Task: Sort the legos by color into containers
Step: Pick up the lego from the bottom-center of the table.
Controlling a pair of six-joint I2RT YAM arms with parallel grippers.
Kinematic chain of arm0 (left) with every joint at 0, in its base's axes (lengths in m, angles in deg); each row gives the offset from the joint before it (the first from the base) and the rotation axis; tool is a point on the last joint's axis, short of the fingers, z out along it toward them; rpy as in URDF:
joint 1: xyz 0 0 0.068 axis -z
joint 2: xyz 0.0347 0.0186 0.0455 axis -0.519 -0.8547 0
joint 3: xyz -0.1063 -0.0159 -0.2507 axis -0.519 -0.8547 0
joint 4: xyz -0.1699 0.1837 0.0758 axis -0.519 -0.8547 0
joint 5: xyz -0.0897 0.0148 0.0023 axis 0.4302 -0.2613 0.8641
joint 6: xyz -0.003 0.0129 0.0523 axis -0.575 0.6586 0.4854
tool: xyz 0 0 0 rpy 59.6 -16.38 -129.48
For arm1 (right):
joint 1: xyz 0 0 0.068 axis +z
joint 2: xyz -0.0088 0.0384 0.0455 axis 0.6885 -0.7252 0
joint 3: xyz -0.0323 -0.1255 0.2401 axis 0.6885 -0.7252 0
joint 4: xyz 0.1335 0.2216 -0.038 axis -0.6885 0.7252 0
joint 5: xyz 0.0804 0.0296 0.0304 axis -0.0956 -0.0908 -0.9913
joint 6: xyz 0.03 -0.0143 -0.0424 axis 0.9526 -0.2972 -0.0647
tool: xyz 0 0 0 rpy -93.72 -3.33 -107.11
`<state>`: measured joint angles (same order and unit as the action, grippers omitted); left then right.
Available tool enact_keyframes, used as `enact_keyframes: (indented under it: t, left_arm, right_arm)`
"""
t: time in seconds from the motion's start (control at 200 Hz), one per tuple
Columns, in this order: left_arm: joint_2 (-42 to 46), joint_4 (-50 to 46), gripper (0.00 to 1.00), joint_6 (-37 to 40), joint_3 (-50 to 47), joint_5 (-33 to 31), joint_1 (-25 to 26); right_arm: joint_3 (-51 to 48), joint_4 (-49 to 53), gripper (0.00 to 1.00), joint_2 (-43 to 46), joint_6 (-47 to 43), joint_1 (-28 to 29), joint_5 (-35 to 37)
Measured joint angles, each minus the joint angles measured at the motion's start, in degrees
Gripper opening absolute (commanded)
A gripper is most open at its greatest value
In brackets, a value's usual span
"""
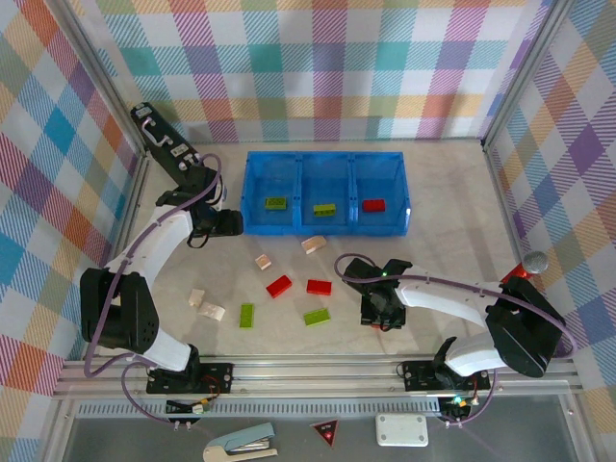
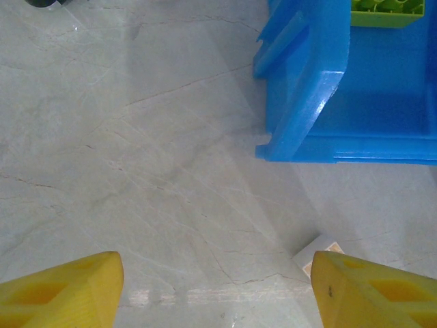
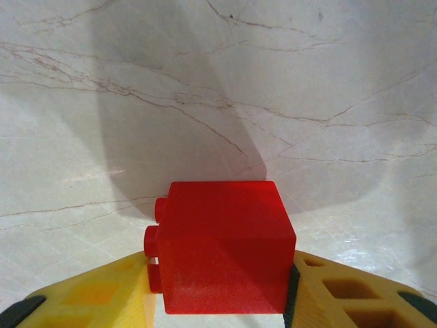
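Observation:
My right gripper (image 3: 222, 290) is closing on a red lego (image 3: 222, 242), which sits between its yellow fingers just above the marble tabletop. In the top view this gripper (image 1: 378, 310) hangs right of the loose legos: two red (image 1: 279, 286) (image 1: 319, 287), two green (image 1: 317, 317) (image 1: 247, 315) and several cream ones (image 1: 314, 244). The blue tray of containers (image 1: 325, 159) holds a green lego (image 1: 276, 203) on the left, another green (image 1: 324, 209) in the middle and a red one (image 1: 373, 205) on the right. My left gripper (image 1: 231, 223) (image 2: 217, 287) stands open and empty beside the tray's left corner (image 2: 307, 109).
A small pale piece (image 2: 315, 247) lies by my left gripper's right finger. Plaid walls close in the table on three sides. A metal rail (image 1: 318, 371) runs along the near edge, with a stapler (image 1: 241, 445), a red triangle sticker (image 1: 326, 432) and a white box (image 1: 401, 429) beyond it.

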<state>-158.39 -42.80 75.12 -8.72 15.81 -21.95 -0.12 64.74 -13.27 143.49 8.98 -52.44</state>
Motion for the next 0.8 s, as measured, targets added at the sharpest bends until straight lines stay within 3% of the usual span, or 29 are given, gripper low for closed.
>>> enact_keyframes:
  t: [0.365, 0.8]
  left_arm:
    - [0.0, 0.0, 0.73, 0.17, 0.0, 0.07, 0.0]
    - [0.09, 0.17, 0.73, 0.17, 0.0, -0.07, -0.02]
  right_arm:
    - [4.33, 3.76, 0.46, 0.2, -2.27, -1.75, 1.66]
    - [14.21, 8.0, 0.46, 0.37, -13.75, -13.4, 1.79]
